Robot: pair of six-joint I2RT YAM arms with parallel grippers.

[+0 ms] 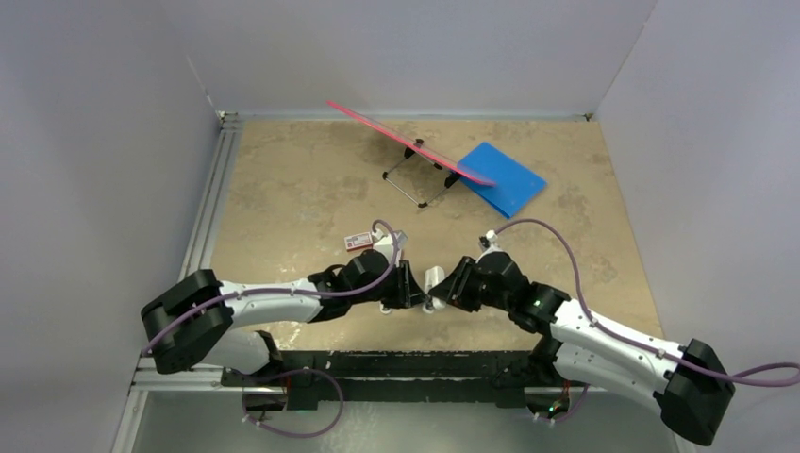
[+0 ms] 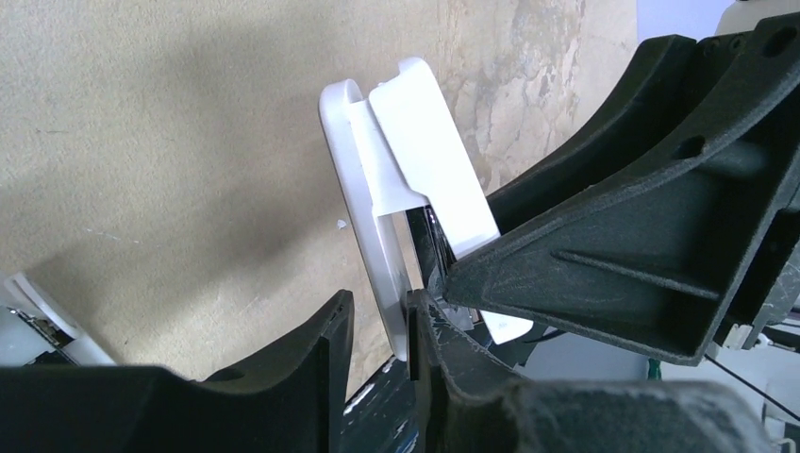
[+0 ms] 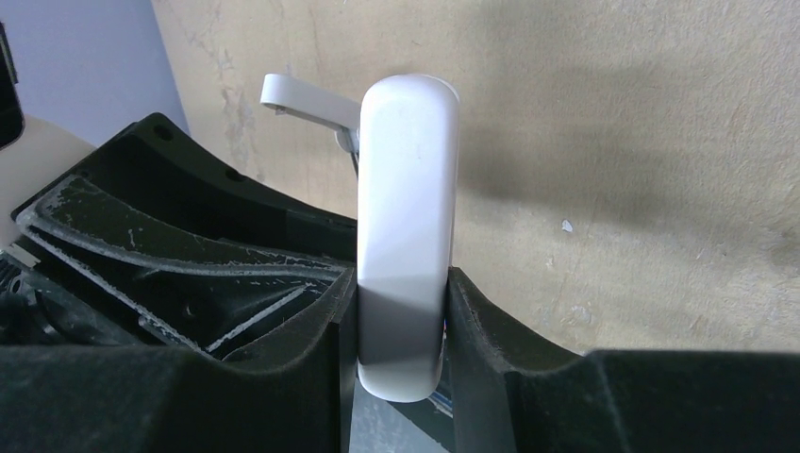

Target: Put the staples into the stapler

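right pincer (image 3: 401, 288) clamped on white stapler (image 3: 408, 189), near front edge of counter (image 1: 311, 179). left pincer (image 2: 379, 302) narrow, astride stapler's opened arm; grip cannot be told. staples box (image 1: 358, 241) on counter, just beyond left pincer.

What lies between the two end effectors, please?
The white stapler, gripped by the right end effector and reaching into the left end effector; the top external view shows this.
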